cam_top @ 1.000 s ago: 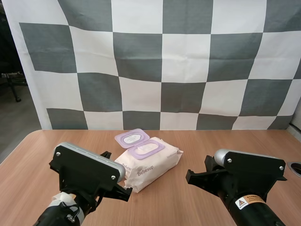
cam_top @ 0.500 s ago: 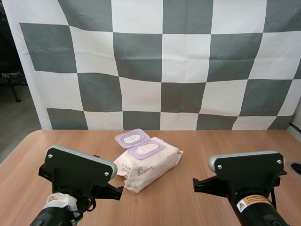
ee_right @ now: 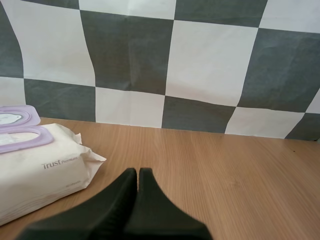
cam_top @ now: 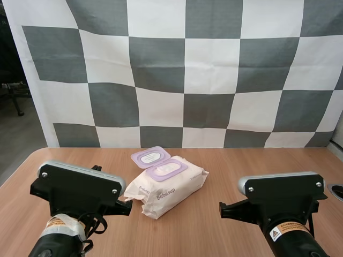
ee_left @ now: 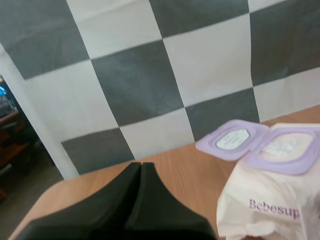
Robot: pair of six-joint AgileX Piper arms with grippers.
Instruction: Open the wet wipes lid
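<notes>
A cream pack of wet wipes (cam_top: 170,187) lies in the middle of the wooden table, its purple lid (cam_top: 150,157) flipped back and lying open behind the purple-framed opening (cam_top: 167,169). From the left wrist view the pack (ee_left: 272,200) and its open lid (ee_left: 233,140) sit just beyond my left gripper (ee_left: 141,166), whose fingers lie together as one dark wedge, holding nothing. My right gripper (ee_right: 138,172) is likewise shut on nothing, beside the pack (ee_right: 42,167). In the high view both arms hang back near the table's front edge, either side of the pack.
The wooden table (cam_top: 225,166) stretches bare behind and to the right of the pack. A small dark round fitting (cam_top: 337,190) sits at the table's right edge.
My left arm has drawn back to the left and away from the pack. My right arm pulled back a little early on, then held still. The pack's lid stays open.
</notes>
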